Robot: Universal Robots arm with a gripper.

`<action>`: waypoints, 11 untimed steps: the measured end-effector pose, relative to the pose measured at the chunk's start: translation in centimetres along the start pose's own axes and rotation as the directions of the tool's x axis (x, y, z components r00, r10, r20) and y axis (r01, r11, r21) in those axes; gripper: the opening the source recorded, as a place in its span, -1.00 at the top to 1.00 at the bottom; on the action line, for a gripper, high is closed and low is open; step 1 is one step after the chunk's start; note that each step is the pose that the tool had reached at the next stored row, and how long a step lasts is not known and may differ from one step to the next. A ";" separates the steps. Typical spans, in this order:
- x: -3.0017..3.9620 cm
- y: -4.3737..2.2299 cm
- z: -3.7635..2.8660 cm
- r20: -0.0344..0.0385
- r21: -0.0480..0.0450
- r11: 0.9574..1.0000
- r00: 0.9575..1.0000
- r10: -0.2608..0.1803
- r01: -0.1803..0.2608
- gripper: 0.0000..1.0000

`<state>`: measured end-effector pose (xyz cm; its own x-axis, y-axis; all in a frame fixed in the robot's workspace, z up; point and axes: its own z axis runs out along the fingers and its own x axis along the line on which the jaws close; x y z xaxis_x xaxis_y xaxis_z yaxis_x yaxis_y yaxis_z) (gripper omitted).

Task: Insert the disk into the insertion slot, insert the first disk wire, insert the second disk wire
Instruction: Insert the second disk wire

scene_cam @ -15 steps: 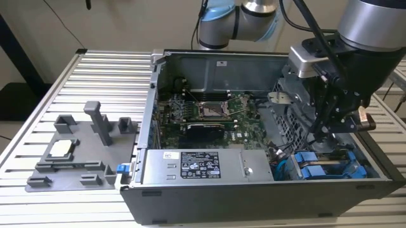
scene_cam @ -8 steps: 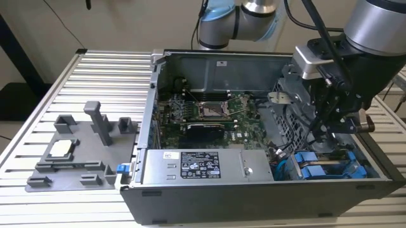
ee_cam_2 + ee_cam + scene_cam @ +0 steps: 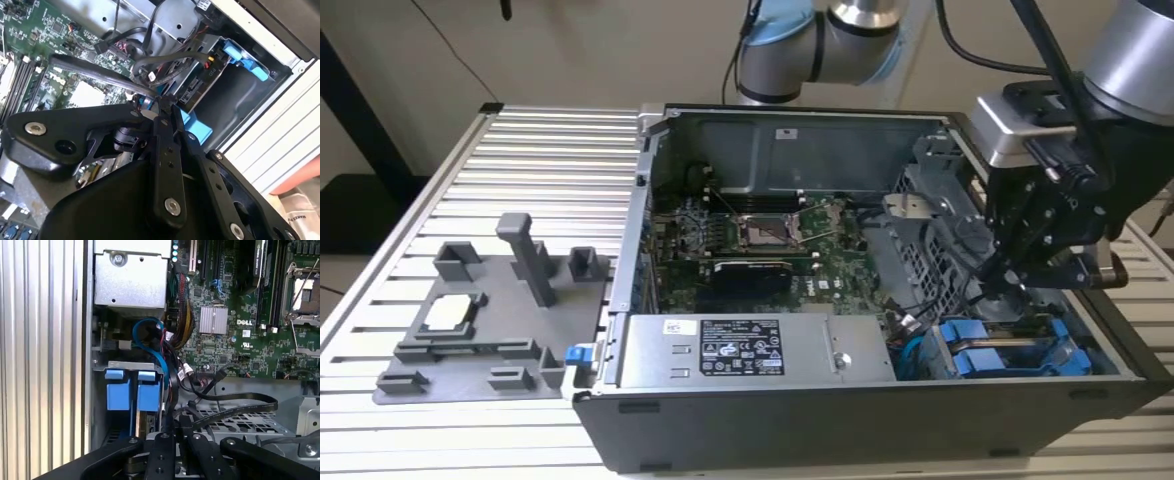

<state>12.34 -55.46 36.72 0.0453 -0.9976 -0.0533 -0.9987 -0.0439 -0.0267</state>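
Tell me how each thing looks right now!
Computer case: side open, lying on the table.
Disk: already in its slot, blue tabs showing.
Gripper: jaws shut, down among the black wires.
Black wires: loose and looped inside the case.
Grey holder: on the table, beside the case.

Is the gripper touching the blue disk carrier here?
Cannot tell. In the second wrist view the gripper meets the disk's blue carrier edge among black cables, but neither contact nor gap shows plainly.

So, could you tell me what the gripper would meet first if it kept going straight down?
Probably the black cables just under the gripper, beside the blue disk carriers; depth is unclear.
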 end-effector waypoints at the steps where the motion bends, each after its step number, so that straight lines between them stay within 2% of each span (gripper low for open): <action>1: 0.07 -0.24 0.03 0.000 -0.009 1.000 1.000 0.000 0.000 0.69; 6: 0.44 -1.47 0.19 0.003 -0.051 0.999 1.000 0.003 -0.003 0.69; 8: 0.56 -1.73 0.26 0.006 -0.057 0.998 1.000 0.003 -0.003 0.69; 11: 0.90 -1.82 0.44 0.012 -0.060 0.998 1.000 0.004 -0.003 0.69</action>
<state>14.21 -56.25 36.29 0.0418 -0.9970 -0.0658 -0.9985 -0.0440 0.0335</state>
